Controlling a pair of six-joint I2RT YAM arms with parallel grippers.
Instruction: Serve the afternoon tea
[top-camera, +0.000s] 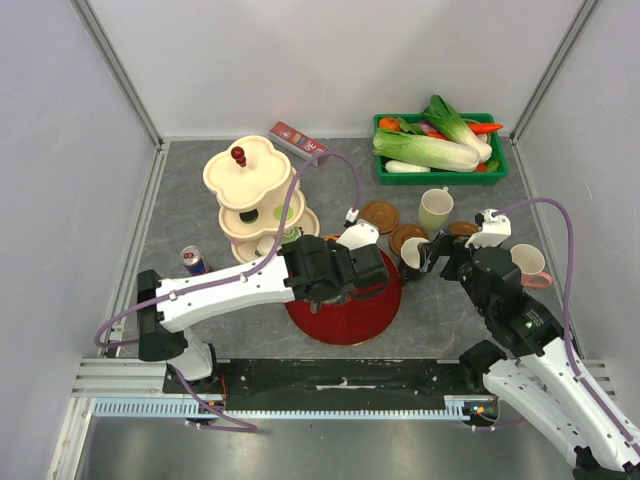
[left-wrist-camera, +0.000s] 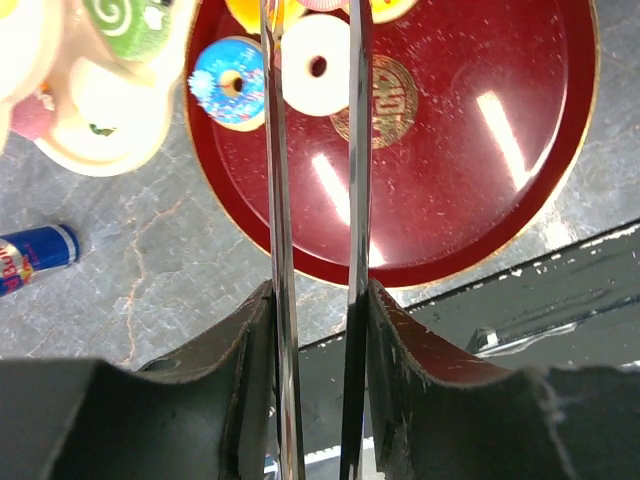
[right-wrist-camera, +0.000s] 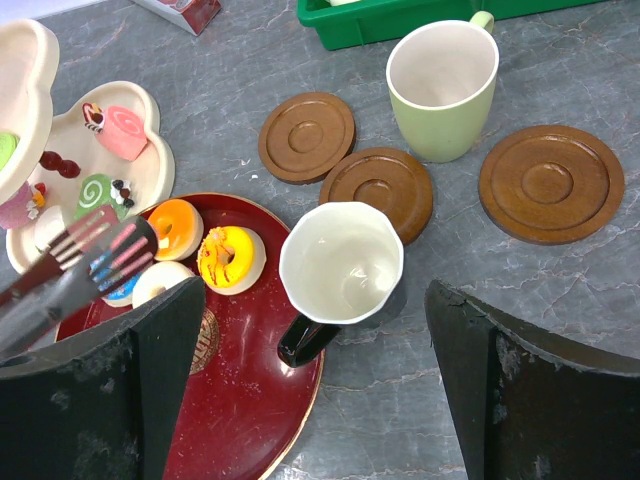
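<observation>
Four donuts lie on the red tray. Three coasters and three mugs stand on the bench beside it. The left fingers clench tongs over the donuts; the right fingers are spread, empty.

Red tray half hidden under left arm, yellow donut and drink can cut by frame edges, tongs blurred

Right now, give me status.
Left gripper shut on tongs, over donuts on red tray. Right gripper open above black-handled mug. Mug handle overhangs tray rim.
</observation>
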